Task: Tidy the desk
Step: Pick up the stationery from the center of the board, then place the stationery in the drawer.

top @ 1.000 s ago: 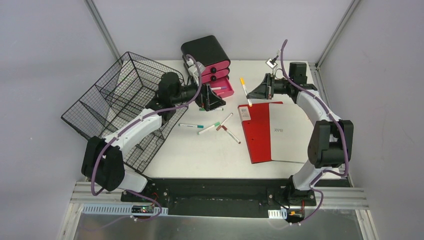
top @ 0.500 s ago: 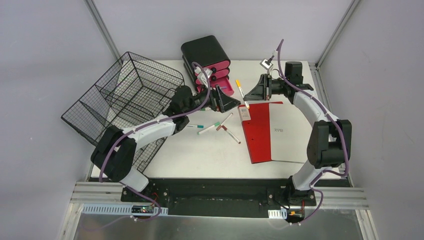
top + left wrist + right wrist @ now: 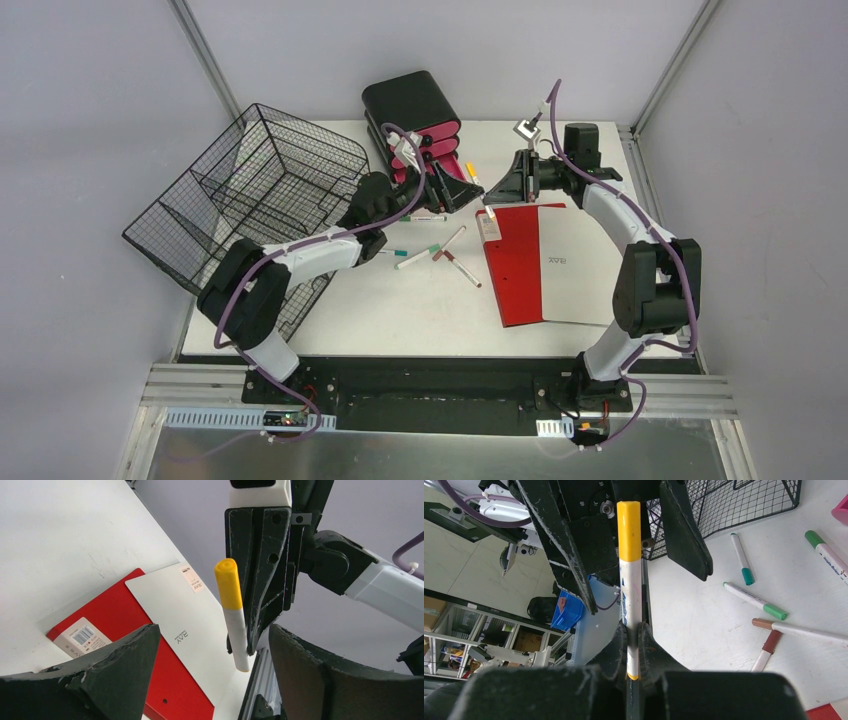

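Desk (image 3: pixel 400 305): flat, matt white rectangular top with a metal frame at its edge. It fills the middle of the overhead view, beyond the arm bases.

Right gripper (image 3: pixel 633 636): clenched on a yellow-capped marker (image 3: pixel 629 580), pinching the lower end of its smooth white barrel. The cap points towards the far side of the desk.

Left gripper (image 3: pixel 214 632): released. Its scuffed black fingers (image 3: pixel 125 655) stand wide on either side of the marker, with a gap on both sides.

Wire basket (image 3: pixel 270 170): black mesh divided into compartments, tilted at the desk's left edge.

Drawer unit (image 3: pixel 412 105): glossy black shell, pink drawer fronts, far centre. The left arm hides the lower drawers, so their contents cannot be told.

Notebook (image 3: pixel 545 262): flat, with a red panel and a white one, and a barcode sticker on the red. It lies on the desk right of centre.

Loose on the bare desk: a teal-capped marker (image 3: pixel 740 556), a green-capped marker (image 3: pixel 755 600) and a brown-capped marker (image 3: pixel 796 629), all slim white barrels.
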`<state>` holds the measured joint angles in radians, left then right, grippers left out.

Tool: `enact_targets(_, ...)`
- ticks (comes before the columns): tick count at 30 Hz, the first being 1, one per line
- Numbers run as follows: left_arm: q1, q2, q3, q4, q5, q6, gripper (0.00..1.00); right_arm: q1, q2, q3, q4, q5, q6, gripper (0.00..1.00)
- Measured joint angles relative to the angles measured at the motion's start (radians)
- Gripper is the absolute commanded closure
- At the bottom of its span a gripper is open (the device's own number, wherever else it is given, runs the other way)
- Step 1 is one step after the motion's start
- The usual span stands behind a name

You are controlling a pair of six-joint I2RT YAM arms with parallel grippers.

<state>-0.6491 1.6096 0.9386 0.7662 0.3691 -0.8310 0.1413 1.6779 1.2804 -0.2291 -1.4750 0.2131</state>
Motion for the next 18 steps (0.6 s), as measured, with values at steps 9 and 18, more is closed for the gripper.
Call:
enact_targets(9,-0.01,0.03,0.026,0.036,-0.002,-0.042,0.38,0.004,0.0,0.0,0.0,-0.005,0.0,1.0)
enact_targets(18,-0.013,0.062,0.058,0.044,-0.001,-0.071,0.7,0.006,0.0,0.0,0.0,-0.005,0.0,1.0)
